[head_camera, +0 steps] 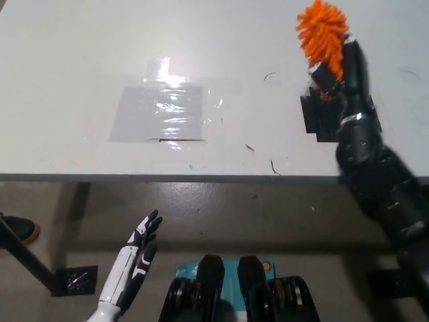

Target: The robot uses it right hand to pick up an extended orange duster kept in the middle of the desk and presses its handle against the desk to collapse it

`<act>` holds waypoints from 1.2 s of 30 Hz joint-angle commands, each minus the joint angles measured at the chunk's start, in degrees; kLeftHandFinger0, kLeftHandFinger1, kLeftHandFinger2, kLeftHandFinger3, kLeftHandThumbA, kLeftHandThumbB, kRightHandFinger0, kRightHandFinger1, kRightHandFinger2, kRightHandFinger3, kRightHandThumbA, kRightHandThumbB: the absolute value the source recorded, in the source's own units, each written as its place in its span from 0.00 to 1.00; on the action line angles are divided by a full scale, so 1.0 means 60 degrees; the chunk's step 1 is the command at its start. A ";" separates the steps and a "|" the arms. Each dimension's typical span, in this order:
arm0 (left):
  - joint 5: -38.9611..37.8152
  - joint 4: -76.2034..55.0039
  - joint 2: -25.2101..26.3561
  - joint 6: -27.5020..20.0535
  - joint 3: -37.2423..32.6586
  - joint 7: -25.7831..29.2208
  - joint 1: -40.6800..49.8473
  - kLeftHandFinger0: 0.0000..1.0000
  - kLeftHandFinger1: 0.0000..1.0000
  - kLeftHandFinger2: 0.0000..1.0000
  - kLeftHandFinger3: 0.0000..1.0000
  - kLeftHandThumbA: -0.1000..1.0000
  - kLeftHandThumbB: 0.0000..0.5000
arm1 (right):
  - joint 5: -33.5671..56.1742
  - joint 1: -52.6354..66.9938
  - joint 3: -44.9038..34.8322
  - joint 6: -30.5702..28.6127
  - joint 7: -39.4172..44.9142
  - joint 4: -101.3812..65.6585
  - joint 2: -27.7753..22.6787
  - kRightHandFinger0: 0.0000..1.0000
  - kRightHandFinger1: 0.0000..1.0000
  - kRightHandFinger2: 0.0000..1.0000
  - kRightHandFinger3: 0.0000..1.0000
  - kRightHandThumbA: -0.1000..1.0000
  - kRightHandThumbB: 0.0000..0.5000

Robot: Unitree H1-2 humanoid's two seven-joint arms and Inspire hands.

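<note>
Collapse step under way: black right hand (338, 77) clamped on fluffy orange duster (322, 30), near white desk's (80, 80) right edge. Handle hidden; next, I judge, push straight down. White left hand (134, 258) open below front edge.

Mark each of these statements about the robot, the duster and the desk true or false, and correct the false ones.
1. The right hand holds the orange duster. True.
2. The left hand rests on the desk. False: it hangs below the desk edge, open.
3. A clear taped sheet lies on the desk. True.
4. The duster lies flat in the desk's middle. False: it is at the right, in the hand.
</note>
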 commanded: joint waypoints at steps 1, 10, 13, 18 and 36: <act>-0.0204 -0.0218 0.0023 -0.0286 0.0063 0.0006 -0.0043 1.00 1.00 1.00 1.00 1.00 0.01 | -0.1077 -0.1210 0.0837 0.0129 -0.0037 -0.0467 -0.0692 0.01 0.23 0.55 0.57 0.00 0.27; -0.0038 -0.0239 0.0065 -0.0256 0.0076 0.0062 -0.0090 1.00 1.00 1.00 1.00 1.00 0.05 | -0.2487 -0.2166 0.2515 0.0130 0.0080 0.0353 -0.1162 0.00 0.29 0.57 0.44 0.00 0.42; -0.0067 -0.0290 0.0056 -0.0181 0.0059 0.0024 -0.0083 1.00 1.00 1.00 1.00 1.00 0.04 | -0.3015 -0.2163 0.3067 0.0216 -0.0143 0.0750 -0.1150 0.00 0.26 0.50 0.34 0.00 0.37; -0.0086 -0.0286 0.0065 -0.0207 0.0057 0.0016 -0.0077 1.00 1.00 1.00 1.00 1.00 0.02 | -0.3365 -0.2114 0.3587 0.0301 -0.0201 0.1001 -0.1130 0.00 0.27 0.51 0.34 0.00 0.39; -0.0032 -0.0361 0.0069 -0.0143 0.0065 0.0037 -0.0136 1.00 1.00 1.00 1.00 1.00 0.02 | -0.4513 -0.2264 0.5117 0.4678 0.4549 0.1900 -0.0408 1.00 1.00 1.00 1.00 0.88 0.96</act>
